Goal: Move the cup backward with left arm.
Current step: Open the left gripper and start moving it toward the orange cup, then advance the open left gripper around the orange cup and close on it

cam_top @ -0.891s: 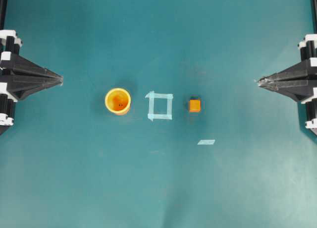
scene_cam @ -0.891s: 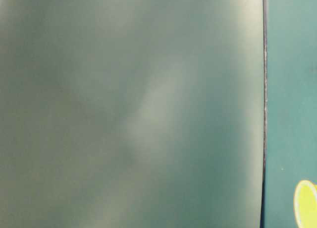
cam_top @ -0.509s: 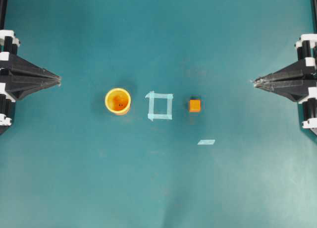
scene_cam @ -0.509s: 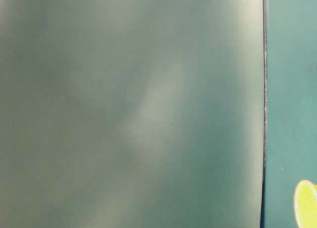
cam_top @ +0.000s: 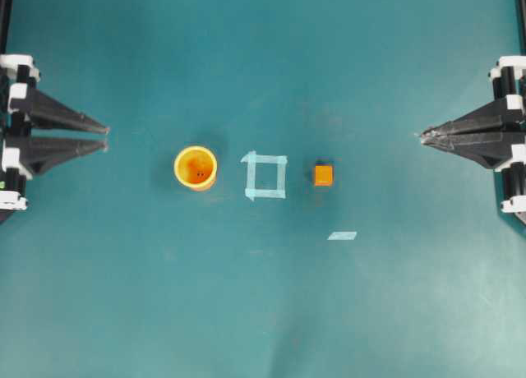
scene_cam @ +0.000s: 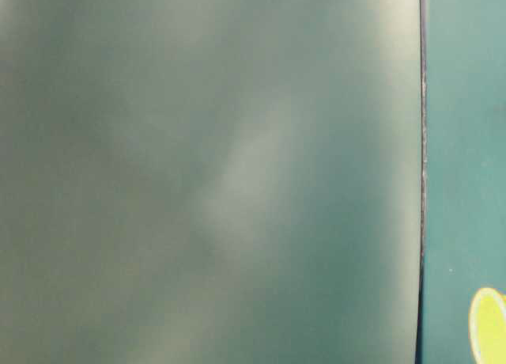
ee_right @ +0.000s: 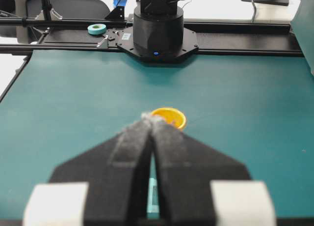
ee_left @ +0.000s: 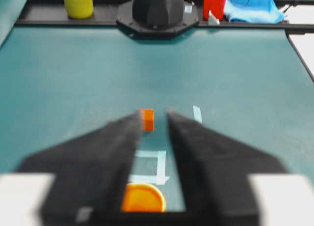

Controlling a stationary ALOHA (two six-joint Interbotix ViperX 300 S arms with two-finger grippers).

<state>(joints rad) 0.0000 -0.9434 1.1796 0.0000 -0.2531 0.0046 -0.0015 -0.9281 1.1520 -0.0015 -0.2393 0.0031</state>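
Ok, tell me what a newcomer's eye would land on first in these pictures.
The orange-yellow cup stands out against the teal table, left of centre in the overhead view, with a pale tape square and a small orange cube in a row to its right. The left hand waits open at the left edge, while the right hand sits shut at the right edge.

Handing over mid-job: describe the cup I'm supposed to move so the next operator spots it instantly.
On the teal table, find the pale tape square at the centre. The cup stands apart from it on the side toward the left gripper, whose fingers are spread. It is round and open-topped with a yellow rim, unlike the smaller solid orange cube beyond the square.
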